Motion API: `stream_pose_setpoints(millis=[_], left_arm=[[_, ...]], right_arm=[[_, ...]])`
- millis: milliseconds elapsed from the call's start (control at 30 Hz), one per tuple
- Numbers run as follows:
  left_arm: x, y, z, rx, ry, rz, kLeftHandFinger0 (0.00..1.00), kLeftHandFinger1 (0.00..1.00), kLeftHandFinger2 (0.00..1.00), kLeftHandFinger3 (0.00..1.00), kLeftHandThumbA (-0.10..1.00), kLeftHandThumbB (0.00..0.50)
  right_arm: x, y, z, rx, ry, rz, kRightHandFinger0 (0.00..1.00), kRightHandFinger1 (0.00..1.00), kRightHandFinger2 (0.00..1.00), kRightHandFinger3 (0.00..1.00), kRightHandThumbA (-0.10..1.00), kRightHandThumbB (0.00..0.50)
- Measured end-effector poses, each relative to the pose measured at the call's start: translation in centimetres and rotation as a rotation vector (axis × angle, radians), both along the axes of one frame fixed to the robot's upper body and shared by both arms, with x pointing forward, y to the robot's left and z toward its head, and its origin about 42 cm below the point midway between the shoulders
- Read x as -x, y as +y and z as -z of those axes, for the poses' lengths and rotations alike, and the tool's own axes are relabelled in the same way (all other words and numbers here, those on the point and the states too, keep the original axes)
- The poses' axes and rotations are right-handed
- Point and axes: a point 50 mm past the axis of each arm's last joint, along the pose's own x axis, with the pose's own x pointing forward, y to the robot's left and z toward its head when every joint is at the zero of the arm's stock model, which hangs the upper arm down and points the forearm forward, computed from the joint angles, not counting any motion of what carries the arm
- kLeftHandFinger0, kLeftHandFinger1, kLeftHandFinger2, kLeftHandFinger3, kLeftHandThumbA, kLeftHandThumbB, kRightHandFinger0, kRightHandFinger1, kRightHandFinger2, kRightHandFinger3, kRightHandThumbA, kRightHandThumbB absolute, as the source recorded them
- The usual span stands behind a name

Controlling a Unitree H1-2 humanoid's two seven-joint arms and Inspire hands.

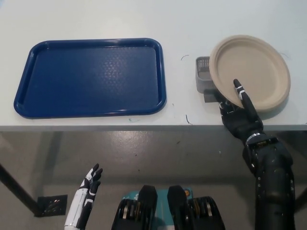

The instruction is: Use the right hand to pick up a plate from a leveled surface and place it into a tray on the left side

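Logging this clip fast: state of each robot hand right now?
Left hand: open, holding nothing, low beside the table.
Right hand: shut on the plate, gripping its near rim.

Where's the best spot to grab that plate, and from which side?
Grip the plate by its near rim, coming from the table's front edge. It sits on a small grey stand, so that rim overhangs, and the right hand already pinches it there.
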Motion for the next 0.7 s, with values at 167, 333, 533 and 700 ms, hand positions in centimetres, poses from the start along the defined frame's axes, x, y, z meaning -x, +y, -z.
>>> stream_pose_setpoints(millis=[167,333,533,700], left_arm=[[-0.3,0.0,-0.2,-0.001,-0.007,0.001,1.0,1.0,1.0,1.0,1.0,0.051],[-0.4,0.1,-0.3,-0.001,-0.01,0.001,1.0,1.0,1.0,1.0,1.0,0.045],[-0.4,0.1,-0.3,0.0,-0.01,0.001,1.0,1.0,1.0,1.0,1.0,0.047],[-0.5,0.1,-0.4,-0.001,-0.013,0.002,1.0,1.0,1.0,1.0,1.0,0.067]], right_arm=[[1.3,0.4,-0.8,0.069,-0.009,0.026,0.0,0.19,0.55,0.74,0.48,0.0],[2.8,1.6,-3.3,0.176,-0.084,0.026,0.0,0.2,0.59,0.66,0.26,0.0],[3.2,4.3,-8.2,0.266,-0.225,-0.026,0.0,0.15,0.55,0.65,-0.04,0.0],[2.6,6.1,-9.6,0.299,-0.255,-0.06,0.0,0.15,0.57,0.64,-0.09,0.0]])
